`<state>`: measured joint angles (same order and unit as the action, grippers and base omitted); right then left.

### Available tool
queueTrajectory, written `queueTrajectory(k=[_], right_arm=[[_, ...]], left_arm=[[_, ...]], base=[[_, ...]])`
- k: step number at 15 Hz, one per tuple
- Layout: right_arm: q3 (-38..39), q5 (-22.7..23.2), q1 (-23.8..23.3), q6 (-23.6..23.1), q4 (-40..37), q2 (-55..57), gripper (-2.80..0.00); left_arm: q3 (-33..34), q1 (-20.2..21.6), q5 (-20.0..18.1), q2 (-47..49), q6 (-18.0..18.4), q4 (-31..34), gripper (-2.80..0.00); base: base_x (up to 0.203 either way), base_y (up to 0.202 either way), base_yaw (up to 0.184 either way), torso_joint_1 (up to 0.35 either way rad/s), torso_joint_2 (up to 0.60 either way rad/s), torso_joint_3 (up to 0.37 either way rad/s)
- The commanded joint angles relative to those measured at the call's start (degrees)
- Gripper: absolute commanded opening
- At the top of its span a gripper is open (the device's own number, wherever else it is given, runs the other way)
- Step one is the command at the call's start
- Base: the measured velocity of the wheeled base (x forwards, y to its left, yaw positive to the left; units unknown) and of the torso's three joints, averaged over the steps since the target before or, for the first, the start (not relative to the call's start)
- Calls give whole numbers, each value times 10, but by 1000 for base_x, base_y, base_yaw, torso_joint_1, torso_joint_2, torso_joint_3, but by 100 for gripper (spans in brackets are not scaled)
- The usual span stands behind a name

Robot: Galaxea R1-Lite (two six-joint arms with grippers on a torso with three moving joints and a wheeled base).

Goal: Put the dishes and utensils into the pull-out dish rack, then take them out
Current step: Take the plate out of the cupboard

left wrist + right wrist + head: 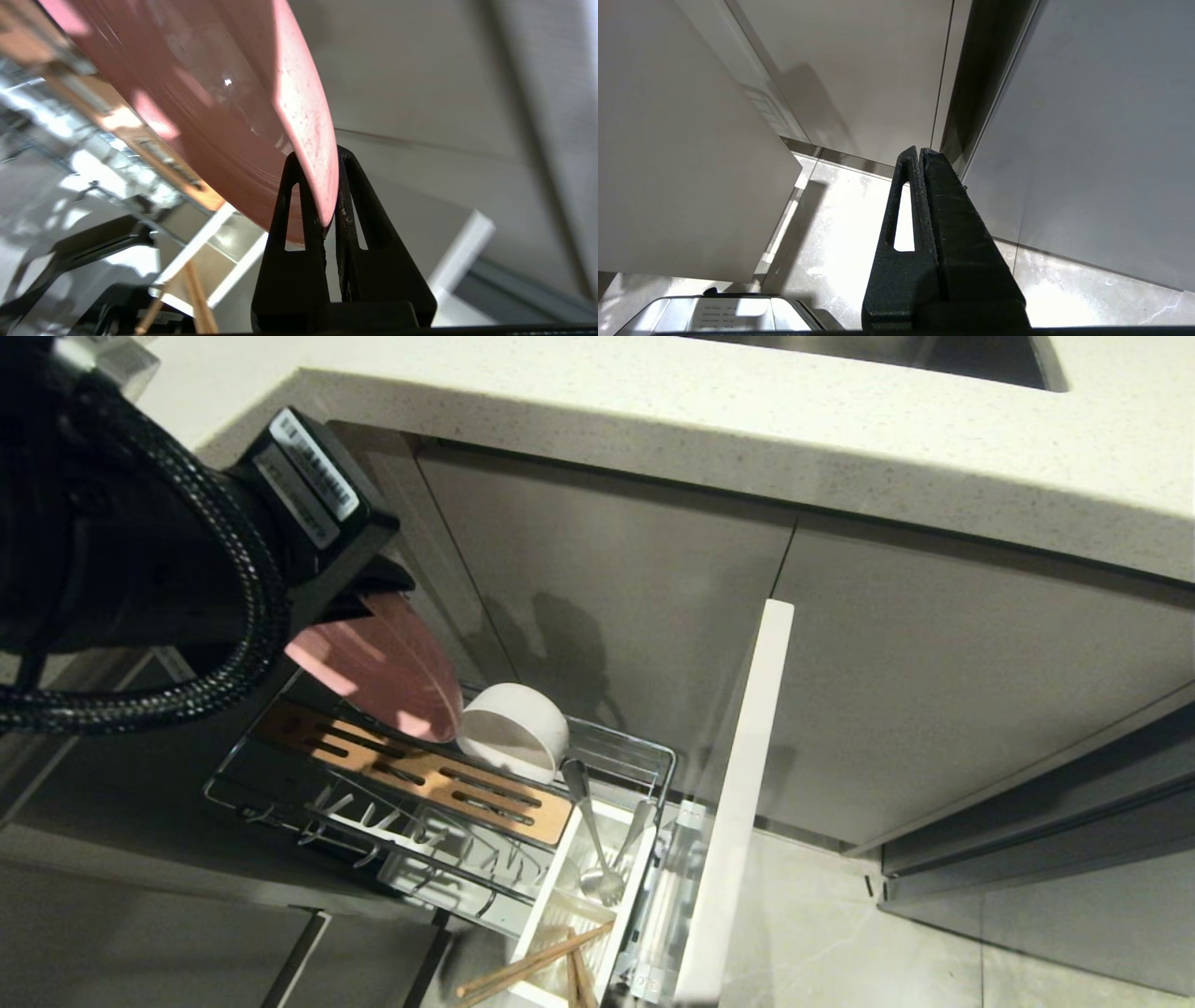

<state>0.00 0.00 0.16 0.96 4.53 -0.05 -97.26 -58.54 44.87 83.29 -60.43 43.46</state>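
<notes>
My left gripper [317, 156] is shut on the rim of the pale-pink plate [210, 107]. In the head view the plate [392, 663] hangs tilted over the back of the pull-out dish rack [280, 803], above its wooden slotted strip [420, 775]. The off-white bowl [515, 728] lies on its side in the rack beside the plate. The silver fork [588, 831] and the wooden chopsticks [532, 966] stand in the white caddy [551, 887]. My right gripper [920, 151] is shut on nothing, parked low over the floor.
The rack's pale drawer front [738, 803] stands pulled out from the grey cabinet doors [607, 616]. The speckled countertop [747, 420] overhangs the rack, with the steel sink [887, 350] at its far edge. Pale floor tiles [840, 933] lie to the right.
</notes>
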Motion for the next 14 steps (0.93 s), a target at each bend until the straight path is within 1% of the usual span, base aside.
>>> queueTrajectory(k=[1, 3, 6, 7, 10, 13, 14], right_arm=[[15, 0, 0, 0, 0, 0, -280], [15, 0, 0, 0, 0, 0, -280], [16, 0, 0, 0, 0, 0, -280], [15, 0, 0, 0, 0, 0, -280], [15, 0, 0, 0, 0, 0, -280], [15, 0, 0, 0, 0, 0, -280], [15, 0, 0, 0, 0, 0, -280]], left_arm=[[-40, -31, 3, -8, 27, 1, -280], [-75, -51, 6, -7, 57, 2, -280], [-123, -94, 43, -5, 123, 1, -280], [-132, -104, 52, -4, 134, 1, -280], [-134, -111, 67, -2, 179, -2, -280], [-135, -107, 85, 7, 223, -3, -280], [-136, -100, 90, 9, 238, -5, -280]], base=[[0, 0, 0, 0, 0, 0], [0, 0, 0, 0, 0, 0], [0, 0, 0, 0, 0, 0], [0, 0, 0, 0, 0, 0], [0, 0, 0, 0, 0, 0], [0, 0, 0, 0, 0, 0], [0, 0, 0, 0, 0, 0]])
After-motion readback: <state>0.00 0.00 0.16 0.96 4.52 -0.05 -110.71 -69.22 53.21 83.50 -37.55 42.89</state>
